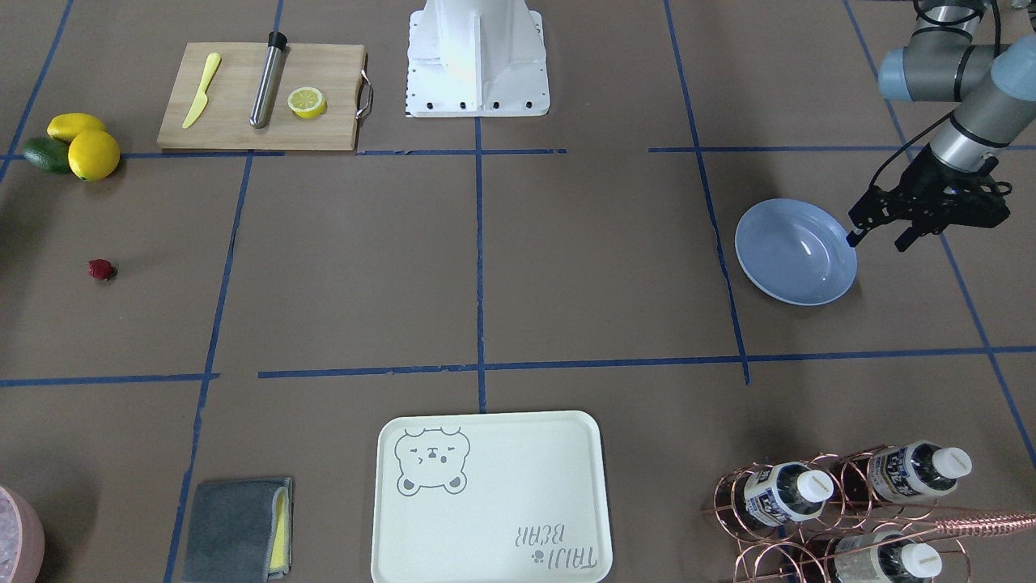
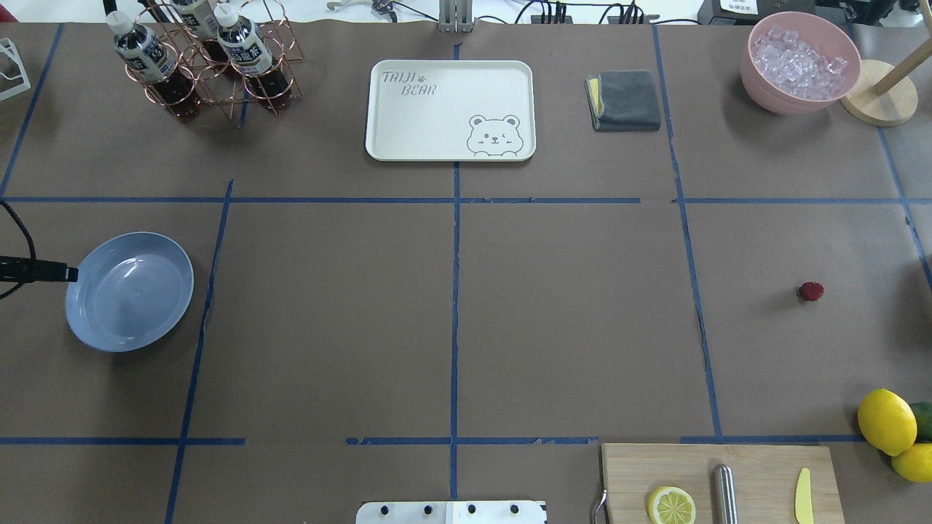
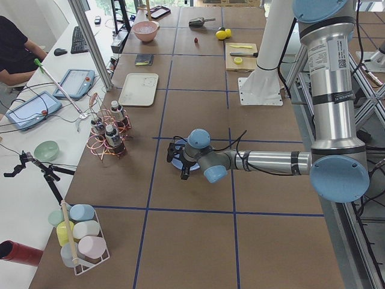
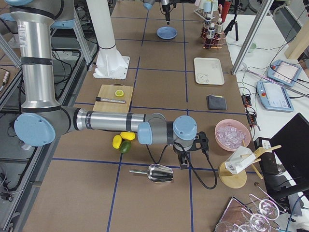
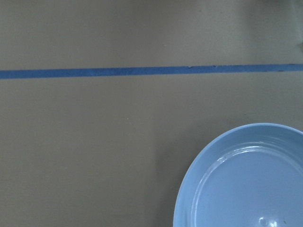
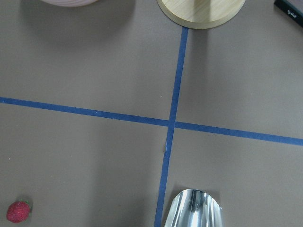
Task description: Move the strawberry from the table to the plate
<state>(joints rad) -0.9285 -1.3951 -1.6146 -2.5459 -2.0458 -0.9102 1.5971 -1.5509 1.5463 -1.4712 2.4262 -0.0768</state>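
Note:
The strawberry [image 1: 101, 270] is a small dark-red berry lying alone on the brown table [image 2: 568, 327], far over on my right side [image 2: 810, 292]. It also shows at the lower left corner of the right wrist view [image 6: 19, 211]. The light-blue plate [image 1: 797, 263] sits empty on my left side [image 2: 129, 291]. My left gripper [image 1: 878, 239] hangs open just beside the plate's outer rim, holding nothing. My right gripper [image 4: 185, 157] shows only in the exterior right view, near a metal scoop, and it is open.
Two lemons [image 2: 886, 421] and an avocado lie near the strawberry. A cutting board [image 2: 721, 480] holds a lemon half, a knife and a metal rod. The bear tray [image 2: 450, 109], grey cloth [image 2: 625, 100], bottle rack [image 2: 204, 62], ice bowl [image 2: 799, 62] and scoop [image 6: 193, 208] stand farther out.

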